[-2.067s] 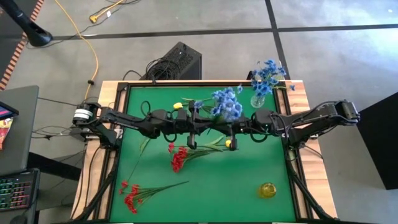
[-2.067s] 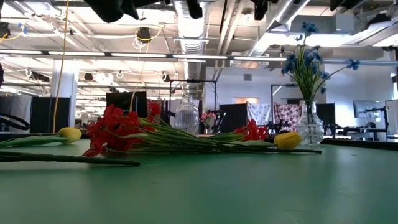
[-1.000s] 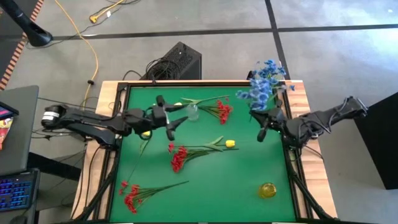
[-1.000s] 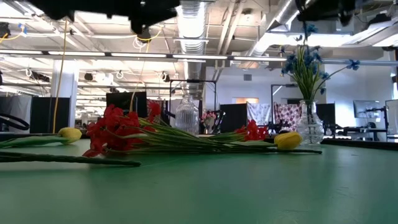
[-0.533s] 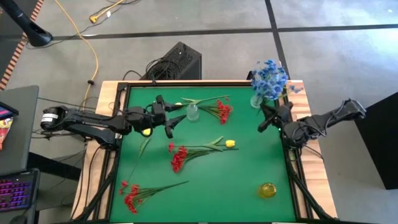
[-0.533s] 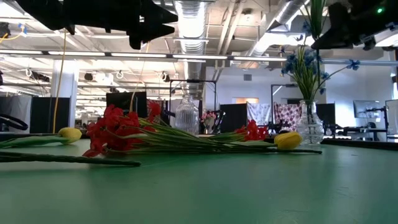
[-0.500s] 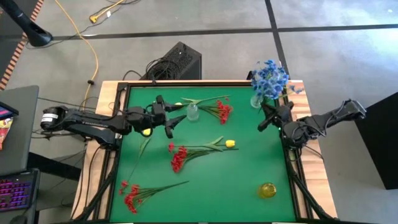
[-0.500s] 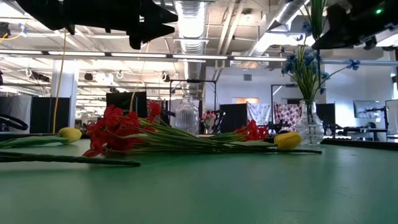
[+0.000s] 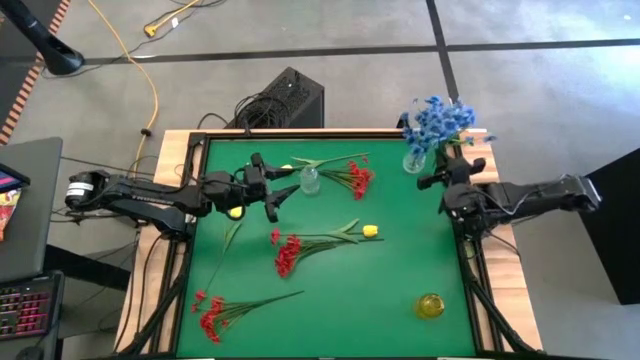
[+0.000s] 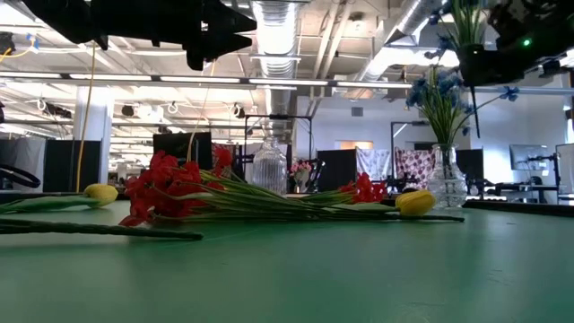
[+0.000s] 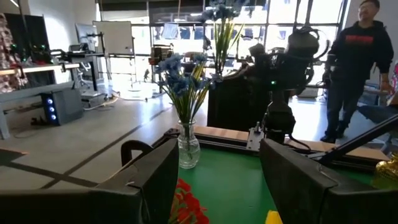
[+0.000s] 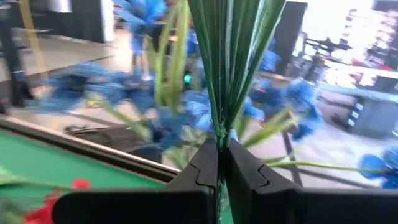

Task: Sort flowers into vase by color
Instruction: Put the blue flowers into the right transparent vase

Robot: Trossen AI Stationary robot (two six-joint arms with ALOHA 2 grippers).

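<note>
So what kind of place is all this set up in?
Probably a big open lab or workshop: bare ceiling pipes and strip lights overhead, desks with computers behind, cables on a concrete floor.

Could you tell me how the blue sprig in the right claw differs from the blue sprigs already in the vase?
The held sprig hangs in the air, stems pinched by the shut right claw; the vase sprigs stand in the vase on the table. In the low view, the held sprig sits higher than the vase sprigs. Both have blue blooms on green stems.
</note>
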